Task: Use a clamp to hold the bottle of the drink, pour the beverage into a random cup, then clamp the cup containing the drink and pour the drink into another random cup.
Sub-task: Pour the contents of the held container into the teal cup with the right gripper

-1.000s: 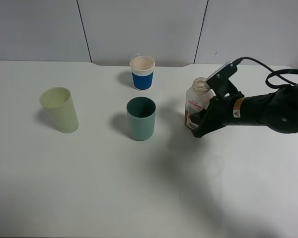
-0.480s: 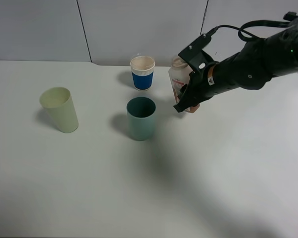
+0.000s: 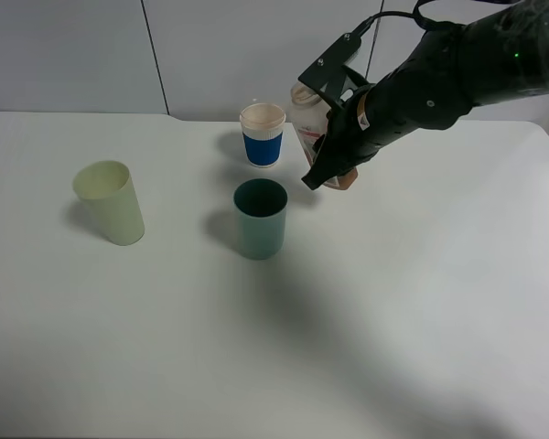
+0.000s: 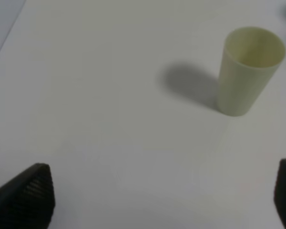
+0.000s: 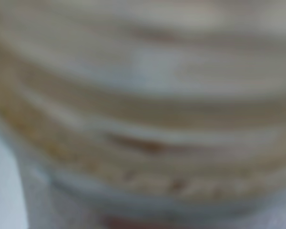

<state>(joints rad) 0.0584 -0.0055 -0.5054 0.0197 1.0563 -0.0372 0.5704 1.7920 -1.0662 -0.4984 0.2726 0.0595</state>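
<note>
Moved: bottle [image 3: 307,119] up and leftward | right tool [image 3: 333,166] clenched on bottle | left tool [image 4: 162,200] released, empty

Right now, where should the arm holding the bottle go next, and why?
Probably sideways toward the teal-green cup, until the mouth of the bottle is over it. The right gripper holds the bottle lifted off the table, beside the cup rather than above it, so tipping here would likely spill.
</note>
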